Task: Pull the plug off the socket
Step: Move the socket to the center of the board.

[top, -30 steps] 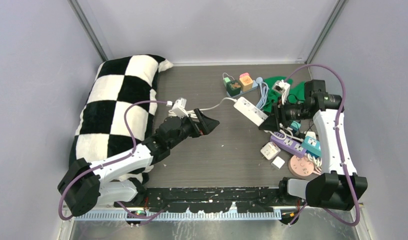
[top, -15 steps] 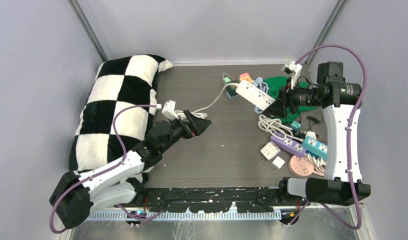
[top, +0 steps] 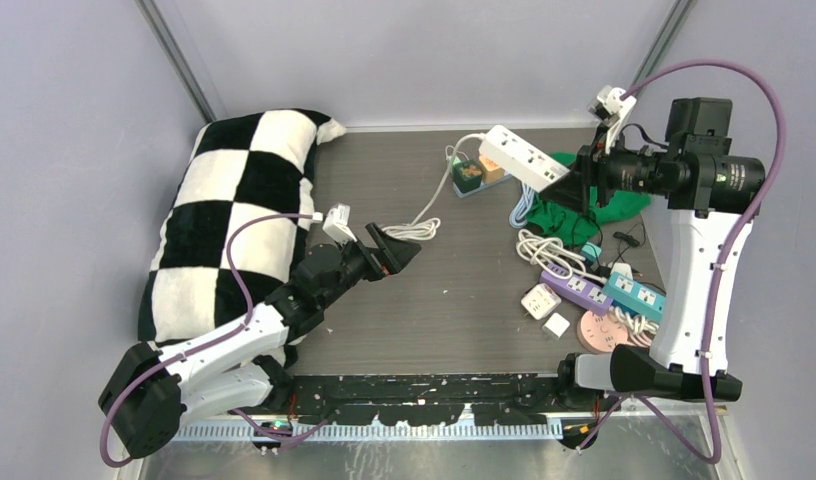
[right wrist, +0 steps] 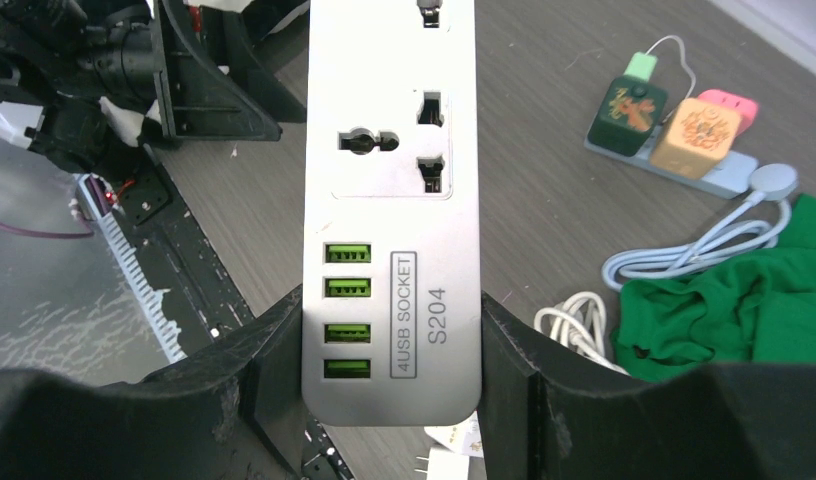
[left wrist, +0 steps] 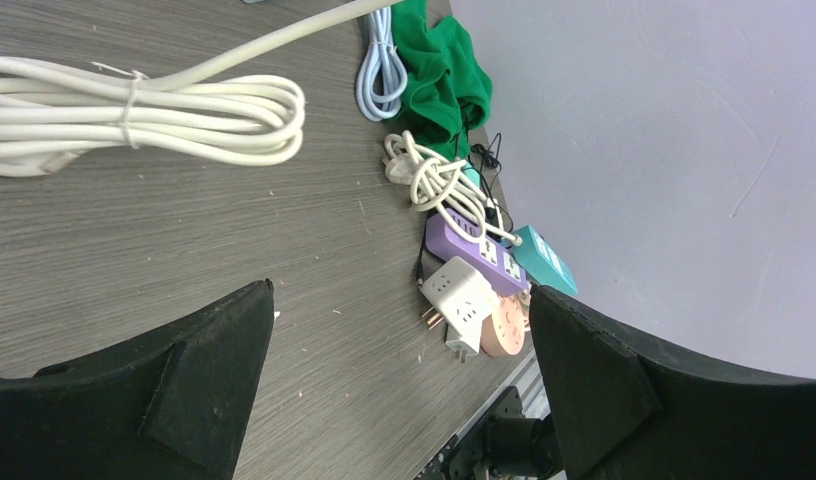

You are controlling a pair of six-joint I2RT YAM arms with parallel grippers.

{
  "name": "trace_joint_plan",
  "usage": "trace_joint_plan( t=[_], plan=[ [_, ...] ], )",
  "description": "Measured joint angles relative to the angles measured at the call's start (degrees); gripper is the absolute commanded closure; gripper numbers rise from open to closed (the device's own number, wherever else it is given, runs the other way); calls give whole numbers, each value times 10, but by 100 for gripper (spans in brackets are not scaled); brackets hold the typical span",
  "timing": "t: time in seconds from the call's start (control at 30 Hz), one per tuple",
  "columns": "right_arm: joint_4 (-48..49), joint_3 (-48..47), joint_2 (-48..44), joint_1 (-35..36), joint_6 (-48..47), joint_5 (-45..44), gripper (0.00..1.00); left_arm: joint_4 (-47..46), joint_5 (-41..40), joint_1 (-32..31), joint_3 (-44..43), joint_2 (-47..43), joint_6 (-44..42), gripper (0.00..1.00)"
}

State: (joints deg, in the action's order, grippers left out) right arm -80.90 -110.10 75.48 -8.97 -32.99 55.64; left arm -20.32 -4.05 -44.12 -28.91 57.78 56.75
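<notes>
Right claw (top: 574, 181) clenched across the USB end of a white power strip (right wrist: 389, 200), marked "4USB SOCKET S204". It is held raised over the far right of the table (top: 464, 300).

The strip's white cord drops past a small blue strip with green, orange and pink cube plugs (top: 471, 171). It ends in a tied coil (left wrist: 164, 120) flat on the table. Plug end not made out.

Left claw (left wrist: 394, 295) released, jaws wide, well above the table just short of the coil.

Below the raised strip: green cloth (right wrist: 744, 300), light-blue cable (right wrist: 684, 260), loose white cord, purple strip (top: 582, 290), teal strip (top: 634, 292), white cube adapter (left wrist: 459, 295), pink round socket (top: 604, 333). Checkered pillow (top: 234, 220) along the left edge.
</notes>
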Motion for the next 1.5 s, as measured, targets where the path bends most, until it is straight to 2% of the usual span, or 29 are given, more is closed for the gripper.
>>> trace_joint_plan(
  t=[0.27,0.43,0.6,0.7,0.77,0.87,1.07,1.27,1.5],
  plan=[
    [19,-113,34,-50,58,7,99,0,0,1,11,0,1,0],
    [85,-163,46,-116,139,36,99,0,0,4,15,0,2,0],
    [256,-179,52,-207,323,94,99,-1,0,6,23,0,3,0],
    [411,-170,61,-268,451,130,99,-1,0,8,24,0,3,0],
    [492,-160,69,-304,513,147,99,-3,0,10,24,0,3,0],
    [560,-150,84,-347,564,163,99,-5,0,11,26,0,5,0],
    [569,-116,90,-399,565,175,99,-13,2,12,28,14,14,0],
    [535,-93,90,-437,514,180,99,-14,9,15,28,37,16,0],
    [347,-91,86,-445,308,152,99,-24,18,18,28,48,20,0]
  ],
)
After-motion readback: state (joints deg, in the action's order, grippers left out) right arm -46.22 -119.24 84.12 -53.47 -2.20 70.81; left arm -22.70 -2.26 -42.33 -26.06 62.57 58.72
